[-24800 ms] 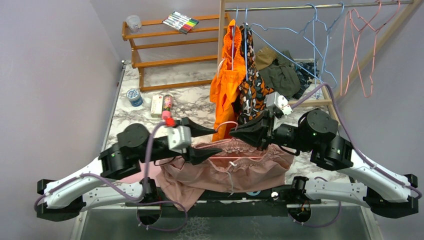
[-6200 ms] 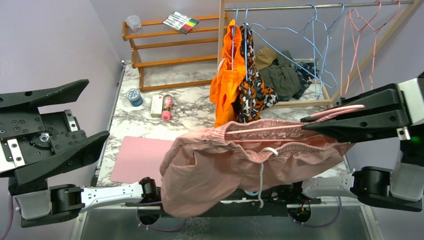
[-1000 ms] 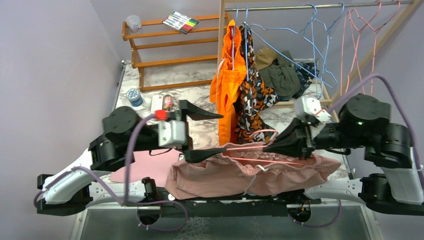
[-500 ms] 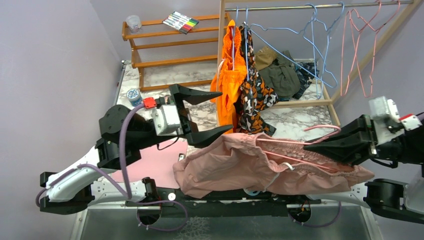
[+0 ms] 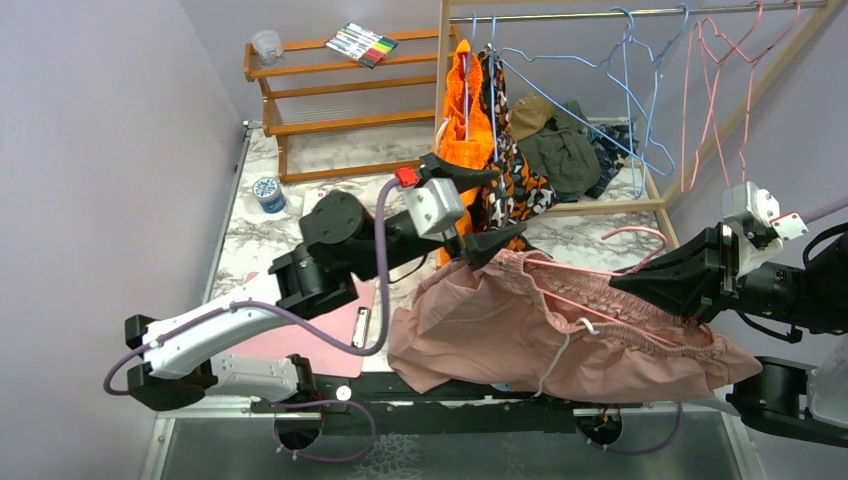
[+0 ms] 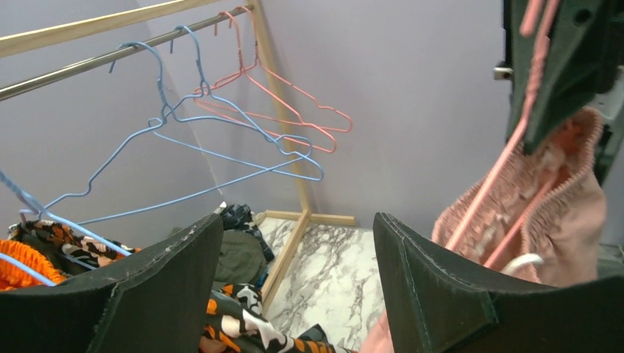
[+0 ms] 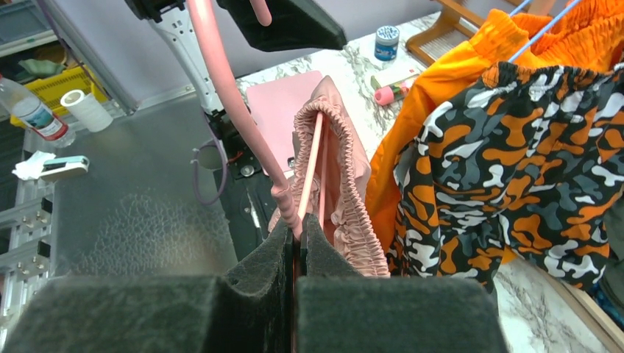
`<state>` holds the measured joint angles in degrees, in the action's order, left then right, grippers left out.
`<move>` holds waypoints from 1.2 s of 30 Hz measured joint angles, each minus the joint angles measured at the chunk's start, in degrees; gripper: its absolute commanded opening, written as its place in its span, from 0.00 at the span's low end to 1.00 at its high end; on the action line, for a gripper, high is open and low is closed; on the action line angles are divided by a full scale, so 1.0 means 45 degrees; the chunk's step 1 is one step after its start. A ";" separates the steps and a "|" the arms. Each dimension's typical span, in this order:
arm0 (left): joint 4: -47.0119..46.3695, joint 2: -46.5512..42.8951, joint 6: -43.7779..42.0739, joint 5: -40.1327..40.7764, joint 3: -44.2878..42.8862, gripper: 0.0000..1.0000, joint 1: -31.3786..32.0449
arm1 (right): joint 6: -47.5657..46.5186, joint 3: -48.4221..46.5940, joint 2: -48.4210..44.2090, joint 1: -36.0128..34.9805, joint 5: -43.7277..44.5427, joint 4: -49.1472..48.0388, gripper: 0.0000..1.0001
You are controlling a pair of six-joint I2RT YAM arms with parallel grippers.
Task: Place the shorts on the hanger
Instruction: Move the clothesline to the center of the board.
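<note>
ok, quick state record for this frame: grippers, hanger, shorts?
left gripper: open, empty, by the shorts' waistband end
right gripper: shut on the pink hanger's neck
pink hanger: arms inside the waistband
shorts: draped from the hanger, legs sagging toward the near table edge
rail: hanger not on it yet; orange garment and camouflage garment hang there

walls (image 5: 100,150): lilac; table (image 5: 240,235): grey-veined marble; shelf (image 5: 320,95): wooden, far left; clothes rail (image 5: 560,14): metal, wooden frame
</note>
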<state>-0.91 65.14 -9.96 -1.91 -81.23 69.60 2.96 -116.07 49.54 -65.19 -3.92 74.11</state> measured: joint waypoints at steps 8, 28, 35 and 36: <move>-0.1059 0.2307 0.0704 0.1093 -0.1365 0.72 0.0000 | 0.0442 0.0384 0.0000 0.0000 0.0729 0.0510 0.01; -0.0563 0.6572 0.3793 0.3162 -0.3517 0.71 -0.1409 | 0.1331 0.2064 0.0287 0.0000 0.4648 0.1452 0.01; -0.0568 0.6572 0.3929 0.3259 -0.3517 0.71 -0.1452 | 0.1496 0.2074 0.0418 -0.0005 0.6086 0.1481 0.01; -0.0563 0.6572 0.3925 0.3298 -0.3517 0.71 -0.1452 | 0.1506 0.2074 0.0525 -0.0005 0.6392 0.1486 0.01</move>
<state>-3.44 94.72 7.70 12.93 -97.06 63.07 9.74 -106.74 51.90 -65.21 24.84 80.79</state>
